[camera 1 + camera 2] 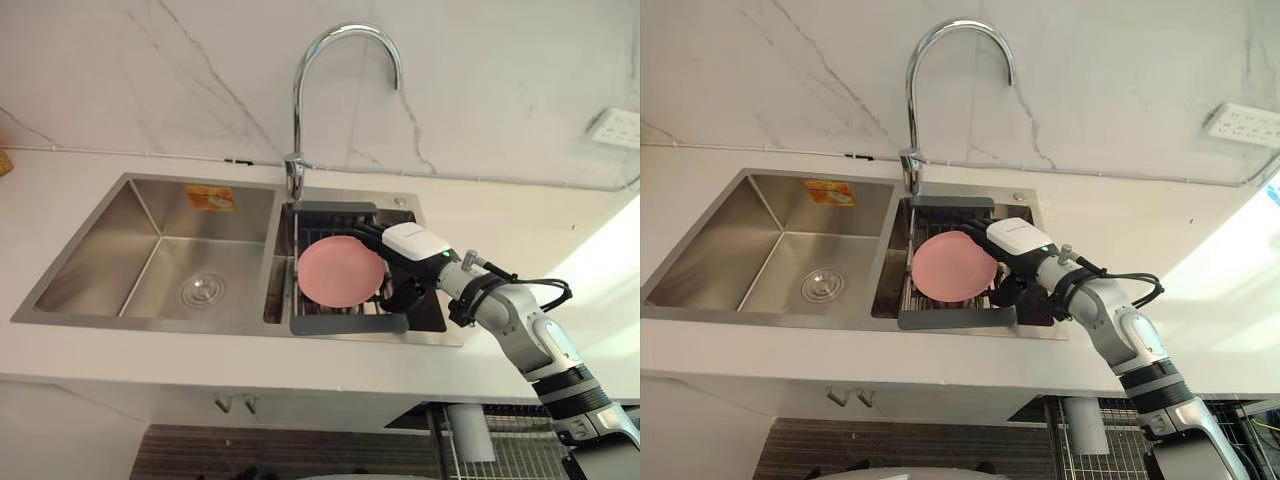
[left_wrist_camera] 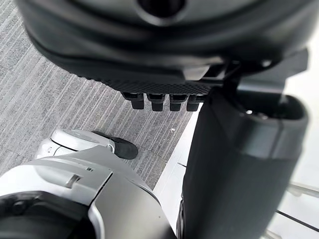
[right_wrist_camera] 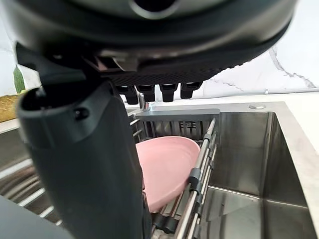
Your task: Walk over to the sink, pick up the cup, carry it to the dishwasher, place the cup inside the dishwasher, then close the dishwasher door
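A pink round dish [image 1: 338,272] lies nearly flat in a dark drainer rack [image 1: 350,323] set across the sink's right basin; I see no cup there. My right hand [image 1: 415,250] reaches in from the right at the dish's right rim. Its fingers [image 1: 366,236] stretch past the rim behind the dish, and the thumb [image 3: 84,164] stands in front of the dish [image 3: 167,167] without closing on it. The hand is open. My left hand [image 2: 159,45] hangs open over the grey striped floor.
The steel sink's empty left basin [image 1: 150,250] has a round drain. A tall curved faucet [image 1: 300,100] rises behind the rack. White counter surrounds the sink, and a wall socket [image 1: 615,128] sits at the far right. Below the counter, a wire rack [image 1: 510,440] holds a white cylinder [image 1: 470,432].
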### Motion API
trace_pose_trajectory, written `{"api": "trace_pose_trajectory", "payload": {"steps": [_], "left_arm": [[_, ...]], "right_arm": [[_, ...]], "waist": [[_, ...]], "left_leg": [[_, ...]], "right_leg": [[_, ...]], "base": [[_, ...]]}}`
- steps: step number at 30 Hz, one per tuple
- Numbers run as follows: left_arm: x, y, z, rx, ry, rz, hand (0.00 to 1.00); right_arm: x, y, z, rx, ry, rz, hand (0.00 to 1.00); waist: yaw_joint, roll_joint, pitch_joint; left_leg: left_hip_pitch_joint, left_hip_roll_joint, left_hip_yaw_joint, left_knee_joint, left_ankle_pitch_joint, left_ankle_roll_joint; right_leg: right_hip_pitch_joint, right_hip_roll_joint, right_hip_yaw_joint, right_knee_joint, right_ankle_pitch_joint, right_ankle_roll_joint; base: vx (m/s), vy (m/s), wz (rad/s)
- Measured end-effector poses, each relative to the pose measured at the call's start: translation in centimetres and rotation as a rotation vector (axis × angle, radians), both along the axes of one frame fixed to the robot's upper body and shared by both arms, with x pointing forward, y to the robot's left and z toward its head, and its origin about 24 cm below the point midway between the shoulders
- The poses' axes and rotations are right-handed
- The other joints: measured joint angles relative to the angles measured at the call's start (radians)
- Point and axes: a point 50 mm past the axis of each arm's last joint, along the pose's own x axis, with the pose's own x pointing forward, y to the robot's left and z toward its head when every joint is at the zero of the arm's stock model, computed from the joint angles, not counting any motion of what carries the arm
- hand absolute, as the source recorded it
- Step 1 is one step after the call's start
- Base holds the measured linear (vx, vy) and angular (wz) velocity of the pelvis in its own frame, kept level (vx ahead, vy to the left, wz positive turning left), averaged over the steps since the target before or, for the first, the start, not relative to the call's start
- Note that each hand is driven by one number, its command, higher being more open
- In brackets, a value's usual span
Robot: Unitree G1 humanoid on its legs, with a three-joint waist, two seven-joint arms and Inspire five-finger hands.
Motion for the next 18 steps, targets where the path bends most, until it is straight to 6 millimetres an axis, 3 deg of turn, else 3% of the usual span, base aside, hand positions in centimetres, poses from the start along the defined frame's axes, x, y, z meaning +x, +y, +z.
{"api": "trace_pose_trajectory", "payload": {"steps": [18], "left_arm": [[0.3,0.1,0.1,0.008,-0.021,-0.004,1.00]], "right_arm": [[0.0,0.4,-1.2,-0.023,0.007,0.010,1.00]], "waist": [[0.012,-0.007,0.012]], "left_leg": [[-0.008,-0.003,-0.022,0.000,0.000,0.000]], "right_leg": [[0.002,-0.004,-0.024,0.000,-0.003,0.004]], "base": [[0.00,0.011,0.03]]}}
